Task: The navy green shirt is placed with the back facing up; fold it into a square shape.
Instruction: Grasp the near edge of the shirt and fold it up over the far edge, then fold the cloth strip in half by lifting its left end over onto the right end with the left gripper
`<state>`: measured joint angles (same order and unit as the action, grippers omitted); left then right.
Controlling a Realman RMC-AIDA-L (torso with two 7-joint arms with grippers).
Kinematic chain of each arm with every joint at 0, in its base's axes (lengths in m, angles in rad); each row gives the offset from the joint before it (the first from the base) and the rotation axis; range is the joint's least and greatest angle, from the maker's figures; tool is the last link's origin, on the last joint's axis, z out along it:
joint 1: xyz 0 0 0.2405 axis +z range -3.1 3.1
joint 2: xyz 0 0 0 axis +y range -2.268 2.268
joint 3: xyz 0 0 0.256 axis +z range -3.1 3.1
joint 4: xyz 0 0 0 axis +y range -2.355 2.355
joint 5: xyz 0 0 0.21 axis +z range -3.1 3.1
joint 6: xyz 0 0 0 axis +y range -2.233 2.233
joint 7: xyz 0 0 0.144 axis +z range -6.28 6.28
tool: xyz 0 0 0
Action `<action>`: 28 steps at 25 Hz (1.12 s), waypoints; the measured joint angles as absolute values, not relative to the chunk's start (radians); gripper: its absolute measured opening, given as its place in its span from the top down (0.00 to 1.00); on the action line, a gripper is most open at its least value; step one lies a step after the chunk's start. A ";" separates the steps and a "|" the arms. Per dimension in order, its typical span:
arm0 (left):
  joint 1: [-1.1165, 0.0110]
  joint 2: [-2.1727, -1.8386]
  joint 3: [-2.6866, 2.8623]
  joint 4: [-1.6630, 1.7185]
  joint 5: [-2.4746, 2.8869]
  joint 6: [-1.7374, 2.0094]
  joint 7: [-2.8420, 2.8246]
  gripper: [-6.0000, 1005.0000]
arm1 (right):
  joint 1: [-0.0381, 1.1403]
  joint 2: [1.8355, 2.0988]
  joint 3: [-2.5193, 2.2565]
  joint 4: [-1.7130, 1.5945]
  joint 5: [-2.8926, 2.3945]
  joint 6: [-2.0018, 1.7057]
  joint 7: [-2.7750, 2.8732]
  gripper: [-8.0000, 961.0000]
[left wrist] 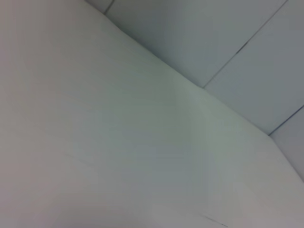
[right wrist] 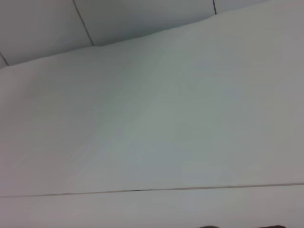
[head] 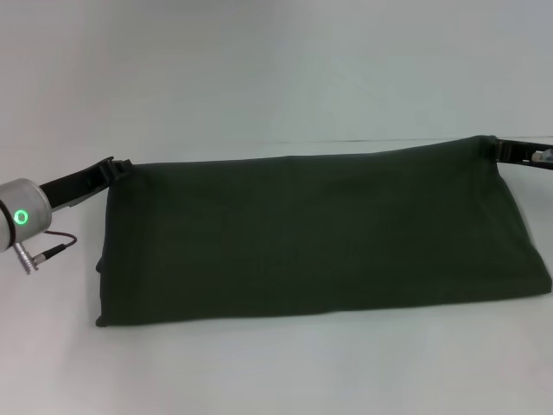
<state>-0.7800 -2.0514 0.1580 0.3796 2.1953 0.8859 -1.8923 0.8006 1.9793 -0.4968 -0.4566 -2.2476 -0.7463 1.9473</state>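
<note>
The left gripper (head: 121,166) reached in from the left side of the head view and pinched the far left corner of the navy green shirt (head: 311,238), its dark fingers closed on the cloth at the upper edge. Behind it the silver wrist (head: 19,216) showed a lit green ring, with a thin cable (head: 52,248) hanging below. The right gripper (head: 499,149) came in from the right side and was clamped on the far right corner of the same upper edge, with only a short stretch of its dark arm in view.

Between the two grippers the shirt's far edge ran taut, nearly straight and rising a little toward the right. The shirt spread out as a wide dark olive band, its near edge resting on the white table (head: 276,78). Its left side dropped almost vertically, while the right side slanted outward to the picture's border. The surface that showed was plain.

Both wrist views showed only the pale tabletop (left wrist: 118,142) and grey panels (left wrist: 228,38) with dark seams beyond it.
</note>
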 joint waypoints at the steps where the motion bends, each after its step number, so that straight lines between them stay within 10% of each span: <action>1: -0.782 -2.054 0.158 0.375 2.188 0.874 -1.881 0.99 | 0.804 1.981 -0.501 -0.452 -2.247 -0.732 1.947 0.94; 14: -0.780 -2.079 0.160 0.359 2.104 0.713 -1.803 0.73 | 0.813 1.991 -0.551 -0.440 -2.248 -0.624 1.946 0.72; 28: -0.648 -2.050 0.161 0.526 2.061 1.278 -1.760 0.25 | 0.563 1.988 -0.543 -0.616 -1.757 -0.984 1.584 0.11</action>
